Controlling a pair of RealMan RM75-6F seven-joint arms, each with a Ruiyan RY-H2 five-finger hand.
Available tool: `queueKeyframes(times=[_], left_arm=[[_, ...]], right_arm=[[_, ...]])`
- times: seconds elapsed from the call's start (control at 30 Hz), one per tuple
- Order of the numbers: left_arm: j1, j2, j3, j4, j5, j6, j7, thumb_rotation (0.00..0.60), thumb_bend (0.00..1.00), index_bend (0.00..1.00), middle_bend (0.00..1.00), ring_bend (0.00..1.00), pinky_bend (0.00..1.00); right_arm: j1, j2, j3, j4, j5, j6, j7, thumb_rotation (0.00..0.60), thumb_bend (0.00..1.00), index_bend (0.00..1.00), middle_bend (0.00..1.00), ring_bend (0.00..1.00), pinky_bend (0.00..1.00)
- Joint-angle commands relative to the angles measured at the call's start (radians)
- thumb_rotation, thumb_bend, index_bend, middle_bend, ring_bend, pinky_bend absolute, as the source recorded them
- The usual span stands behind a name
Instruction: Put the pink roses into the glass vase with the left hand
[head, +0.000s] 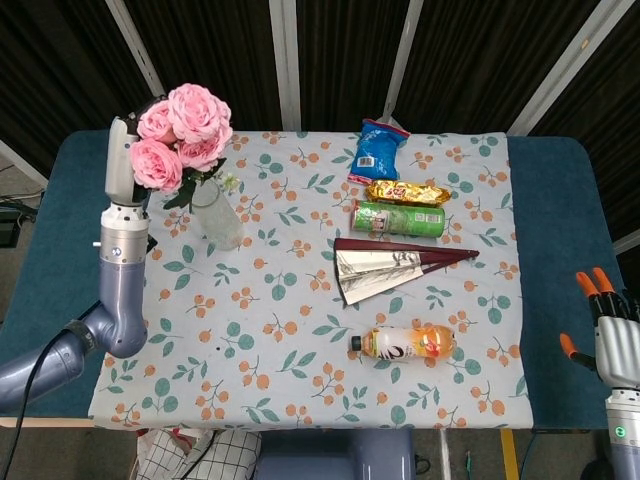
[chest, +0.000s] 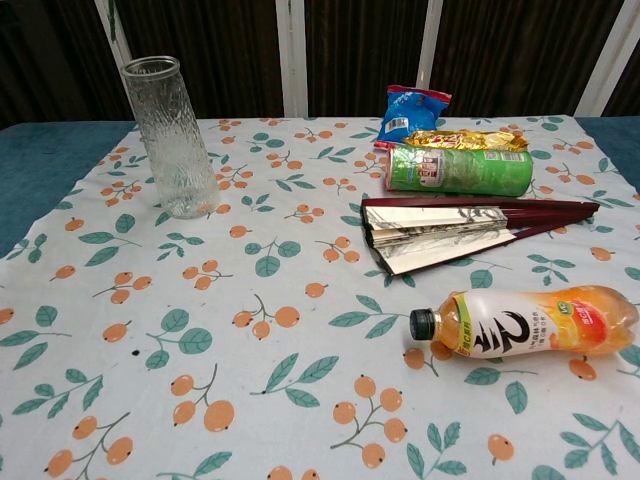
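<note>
My left hand (head: 124, 160) grips the bunch of pink roses (head: 185, 126) high over the table's back left, blooms pointing up. In the head view the flowers overlap the top of the glass vase (head: 218, 220), which stands upright and empty (chest: 170, 135) on the patterned cloth. The chest view shows neither the roses nor the left hand. My right hand (head: 612, 334) hangs off the table's right front edge, orange-tipped fingers spread, holding nothing.
A blue snack bag (head: 378, 150), a gold wrapper (head: 406, 192) and a green can (head: 399, 219) lie at the back centre. A folded fan (head: 390, 267) sits mid-table and an orange drink bottle (head: 408, 343) lies toward the front.
</note>
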Motion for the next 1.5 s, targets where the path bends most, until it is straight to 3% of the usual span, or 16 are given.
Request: queueKeyframes(times=[0.03, 0.5, 1.5], left_arm=[[-0.076, -0.093, -0.023, 0.161, -0.021, 0.009, -0.043, 0.600, 0.44, 0.51, 0.54, 0.46, 0.49], [-0.162, -0.190, -0.050, 0.383, -0.074, -0.016, -0.149, 0.600, 0.44, 0.51, 0.54, 0.46, 0.49], [-0.184, -0.298, 0.023, 0.661, -0.102, -0.040, -0.274, 0.600, 0.44, 0.51, 0.52, 0.46, 0.49]], right_arm=[[-0.003, 0.000, 0.006, 0.009, 0.008, 0.004, 0.005, 0.600, 0.31, 0.14, 0.07, 0.19, 0.09], [0.000, -0.009, 0.013, 0.036, 0.041, -0.020, 0.002, 0.600, 0.31, 0.14, 0.07, 0.19, 0.09], [-0.004, -0.004, 0.017, 0.032, 0.046, -0.022, 0.019, 0.600, 0.31, 0.14, 0.07, 0.19, 0.09]])
